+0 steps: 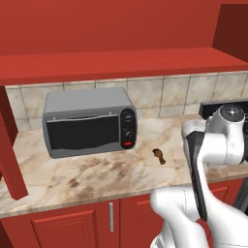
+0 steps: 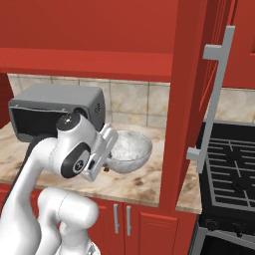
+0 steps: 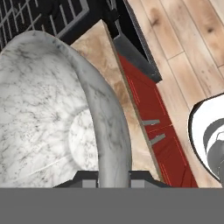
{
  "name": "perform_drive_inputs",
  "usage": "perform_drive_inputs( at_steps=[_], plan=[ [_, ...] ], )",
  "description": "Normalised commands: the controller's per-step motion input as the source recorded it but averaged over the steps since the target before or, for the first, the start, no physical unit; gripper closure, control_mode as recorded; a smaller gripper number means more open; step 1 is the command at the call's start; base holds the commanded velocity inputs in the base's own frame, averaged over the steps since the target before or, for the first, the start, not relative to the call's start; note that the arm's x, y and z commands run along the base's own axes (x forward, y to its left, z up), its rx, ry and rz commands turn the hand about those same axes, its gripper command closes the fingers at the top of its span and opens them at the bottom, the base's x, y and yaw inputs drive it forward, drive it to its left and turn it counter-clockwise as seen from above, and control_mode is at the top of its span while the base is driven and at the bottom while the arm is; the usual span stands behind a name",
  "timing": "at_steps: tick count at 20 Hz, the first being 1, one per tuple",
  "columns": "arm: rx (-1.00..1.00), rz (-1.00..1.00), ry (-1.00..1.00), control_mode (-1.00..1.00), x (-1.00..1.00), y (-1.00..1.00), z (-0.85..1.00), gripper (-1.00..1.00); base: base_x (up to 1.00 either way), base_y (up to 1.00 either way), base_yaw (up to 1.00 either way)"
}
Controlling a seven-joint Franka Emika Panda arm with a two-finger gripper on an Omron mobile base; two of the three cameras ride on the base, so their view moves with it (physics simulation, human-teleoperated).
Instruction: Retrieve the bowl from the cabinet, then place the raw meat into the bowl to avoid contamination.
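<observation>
Clamped on the rim of the bowl (image 2: pixel 128 148) at centre frame: gripper (image 3: pixel 113 177), one finger either side of the wall (bottom of hand view). Down on the counter (image 1: pixel 97 169), right of the toaster oven (image 1: pixel 88 121): raw meat (image 1: pixel 159 155).

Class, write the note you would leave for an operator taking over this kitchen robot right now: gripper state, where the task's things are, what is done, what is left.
Gripper: shut on the rim of the bowl, one finger on each side of the wall.
Bowl: out of the cabinet, carried above the counter, to the right of the toaster oven.
Raw meat: lying on the counter, right of the toaster oven, untouched.
Cabinet: door stands open.
Done: bowl retrieved.
Left: set the bowl down on the counter, release it, pick up the raw meat and place it in the bowl.
</observation>
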Motion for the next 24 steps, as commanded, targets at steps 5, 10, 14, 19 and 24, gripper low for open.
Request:
perform_drive_inputs(
  at_steps=[5,10,14,19,24],
  plan=[
    [0.0,0.03,0.0,-1.0,0.44,-0.24,-0.52,1.0,0.0,0.0,0.0],
    [0.0,0.04,-0.01,-1.0,0.49,-0.25,-0.48,1.0,0.0,0.0,0.0],
    [0.0,0.05,-0.04,-1.0,0.43,-0.17,-0.44,1.0,0.0,0.0,0.0],
    [0.0,0.05,-0.05,-1.0,0.39,-0.11,-0.39,1.0,0.0,0.0,0.0],
    [0.0,0.04,-0.01,-1.0,0.36,-0.16,-0.39,1.0,0.0,0.0,0.0]
  ],
)
